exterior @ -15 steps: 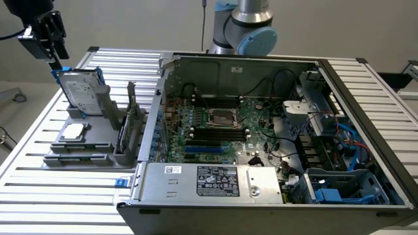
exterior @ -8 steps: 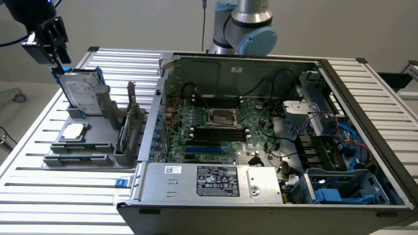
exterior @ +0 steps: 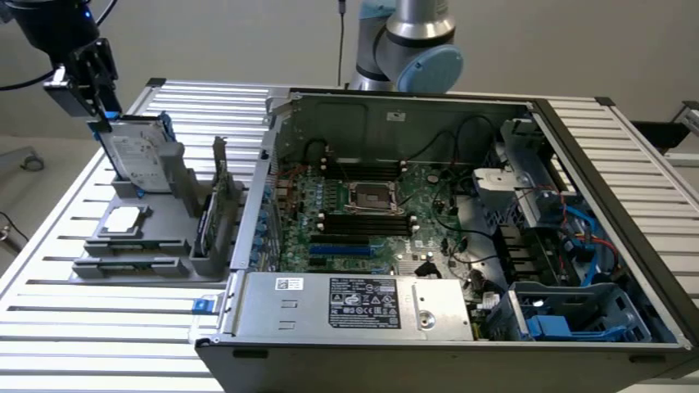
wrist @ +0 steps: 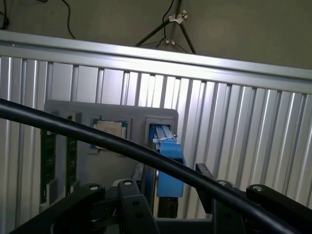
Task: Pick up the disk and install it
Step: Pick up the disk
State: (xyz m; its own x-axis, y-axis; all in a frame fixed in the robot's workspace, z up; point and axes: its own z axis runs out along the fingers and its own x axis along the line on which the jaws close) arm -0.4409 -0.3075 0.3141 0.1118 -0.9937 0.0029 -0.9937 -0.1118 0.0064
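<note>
Aluminium slatted table, disk upright in grey fixture, pale wall

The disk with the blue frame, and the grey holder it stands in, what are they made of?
The flat silver-grey disk with the white label looks like bare metal, because its face has a dull sheen. Its bright blue frame looks like moulded plastic, with one even colour and smooth edges. The grey holder is probably matte plastic, since it shows no shine, but painted metal cannot be ruled out.
</note>
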